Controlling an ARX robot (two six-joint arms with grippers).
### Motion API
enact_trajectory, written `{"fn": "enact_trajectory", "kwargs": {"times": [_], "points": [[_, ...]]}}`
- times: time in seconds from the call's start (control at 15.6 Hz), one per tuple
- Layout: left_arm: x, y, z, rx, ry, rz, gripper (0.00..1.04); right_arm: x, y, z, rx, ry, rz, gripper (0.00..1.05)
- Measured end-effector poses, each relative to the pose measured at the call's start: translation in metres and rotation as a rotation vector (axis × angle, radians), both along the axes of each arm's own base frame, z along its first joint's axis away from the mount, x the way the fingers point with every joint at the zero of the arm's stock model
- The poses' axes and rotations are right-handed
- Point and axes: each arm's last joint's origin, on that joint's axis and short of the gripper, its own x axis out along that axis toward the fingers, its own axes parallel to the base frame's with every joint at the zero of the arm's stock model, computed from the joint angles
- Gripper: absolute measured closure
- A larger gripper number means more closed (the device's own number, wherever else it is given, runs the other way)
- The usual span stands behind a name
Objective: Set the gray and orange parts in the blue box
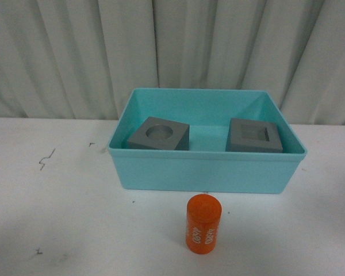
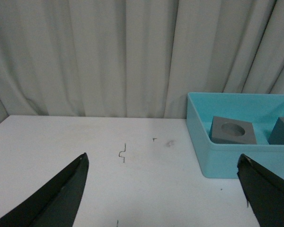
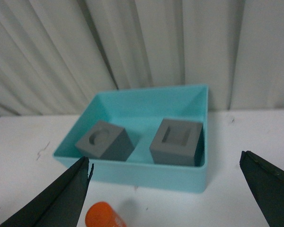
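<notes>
The blue box (image 1: 207, 172) stands on the white table in the front view. Inside it lie the gray cube with a round recess (image 1: 158, 133) on the left and the gray cube with a square recess (image 1: 254, 135) on the right. The orange cylinder (image 1: 203, 223) with white digits stands upright on the table just in front of the box. Neither arm shows in the front view. My left gripper (image 2: 163, 163) is open and empty, left of the box (image 2: 217, 161). My right gripper (image 3: 164, 163) is open and empty, in front of the orange cylinder (image 3: 104, 215) and the box (image 3: 151, 177).
A pleated white curtain (image 1: 172, 46) hangs behind the table. Small dark marks (image 1: 46, 158) dot the table left of the box. Bare white table lies left, right and in front of the box.
</notes>
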Motion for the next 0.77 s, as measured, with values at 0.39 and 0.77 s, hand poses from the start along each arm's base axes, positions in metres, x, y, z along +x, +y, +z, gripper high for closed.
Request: {"fn": "enact_trajectory", "kwargs": {"times": [0.39,0.77], "points": [[0.0,0.0,0.0,0.001,0.0,0.0,0.07,0.052,0.014,-0.013,0.058,0.277,0.041,0.06],[0.0,0.0,0.0,0.001,0.0,0.0,0.07,0.1,0.028,-0.039,0.097,0.56,0.114,0.06]]}}
